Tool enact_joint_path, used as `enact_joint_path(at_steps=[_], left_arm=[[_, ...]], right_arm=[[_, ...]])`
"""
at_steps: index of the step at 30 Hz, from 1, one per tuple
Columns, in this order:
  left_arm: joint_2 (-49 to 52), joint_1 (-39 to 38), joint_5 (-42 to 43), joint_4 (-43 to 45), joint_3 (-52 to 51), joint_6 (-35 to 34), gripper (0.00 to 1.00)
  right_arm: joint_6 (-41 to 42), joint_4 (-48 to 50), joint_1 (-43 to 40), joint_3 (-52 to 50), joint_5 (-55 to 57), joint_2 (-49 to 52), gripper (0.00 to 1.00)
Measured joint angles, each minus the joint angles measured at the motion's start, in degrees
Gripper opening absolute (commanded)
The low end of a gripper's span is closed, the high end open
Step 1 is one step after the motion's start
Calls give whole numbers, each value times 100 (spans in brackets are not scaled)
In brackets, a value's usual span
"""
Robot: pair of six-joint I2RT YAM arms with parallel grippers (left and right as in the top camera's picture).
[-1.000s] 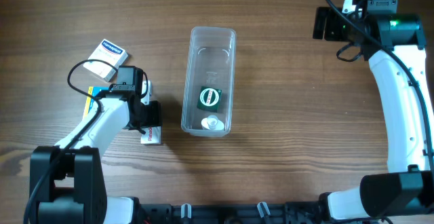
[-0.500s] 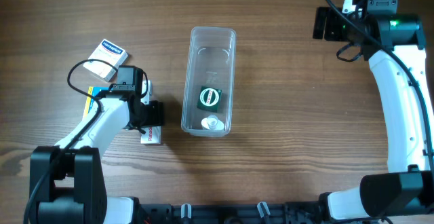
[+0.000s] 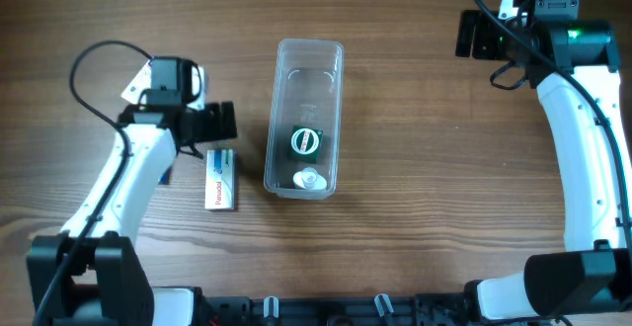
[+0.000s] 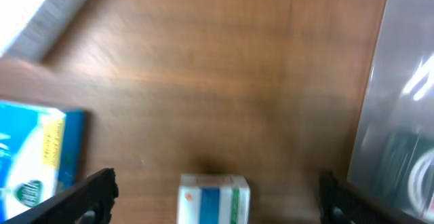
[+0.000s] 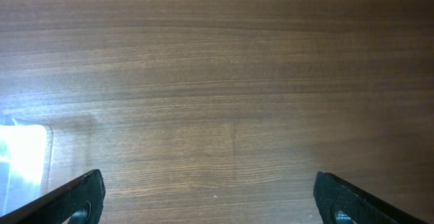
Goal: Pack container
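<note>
Overhead first: one container (image 3: 308,79), clear, long and narrow, with rounded corners and a rim, lies lengthwise mid-table. Two things sit at its near end, a square green box with a white ring on it and a clear round piece (image 3: 308,179). One small white box (image 3: 221,179) lies just left of it. The left gripper (image 3: 219,123) hovers beside the container; the right gripper (image 3: 477,35) is well apart, top right.

Left wrist: three boxes here! There's a blue box (image 4: 34,159), the small white box between wide-apart fingers, and a blurred white box (image 4: 41,7). The container's wall fills the right edge.

Right wrist: fingers spread over bare table (image 5: 230,81), holding nothing; the container's corner glares at the left.
</note>
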Motion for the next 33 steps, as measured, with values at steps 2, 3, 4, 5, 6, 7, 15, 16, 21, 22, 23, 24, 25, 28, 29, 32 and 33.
enact_joint_path(at_steps=[2,3,4,5,6,7,15,16,21,22,23,24,25,28,29,32,33], left_arm=[[0,238,-39,-2,216,7,95],[-2,437,-48,7,352,11,97],[-4,592,-68,13,450,31,100],[-4,776,-74,59,551,114,100],[-4,942,-83,197,623,229,100],[-4,1132,-83,470,684,417,100],[-9,2293,-133,1749,758,1598,100],[11,2389,-122,1886,758,1694,99],[787,2533,-120,2640,791,2208,99],[1040,2549,-118,2754,791,2280,100],[1314,2570,-101,2892,791,2343,100],[1543,2603,-101,3005,791,2385,100],[1716,2647,-101,3086,791,2409,100],[2074,2802,-68,3362,789,2463,100],[2129,2835,-57,3407,791,2463,100],[2262,2865,-20,3392,791,2465,99],[2288,2863,31,3329,791,2465,99]], right_arm=[[0,0,0,0,0,0,100],[0,0,0,0,0,0,100],[0,0,0,0,0,0,100],[0,0,0,0,0,2,100],[0,0,0,0,0,0,100],[0,0,0,0,0,2,100],[0,-2,0,0,0,0,100],[0,0,0,0,0,0,100],[0,0,0,0,0,0,100],[0,0,0,0,0,0,100],[0,0,0,0,0,0,100],[0,0,0,0,0,0,100],[0,0,0,0,0,2,100],[0,0,0,0,0,0,100],[0,0,0,0,0,0,100],[0,0,0,0,0,0,100],[0,0,0,0,0,0,100]])
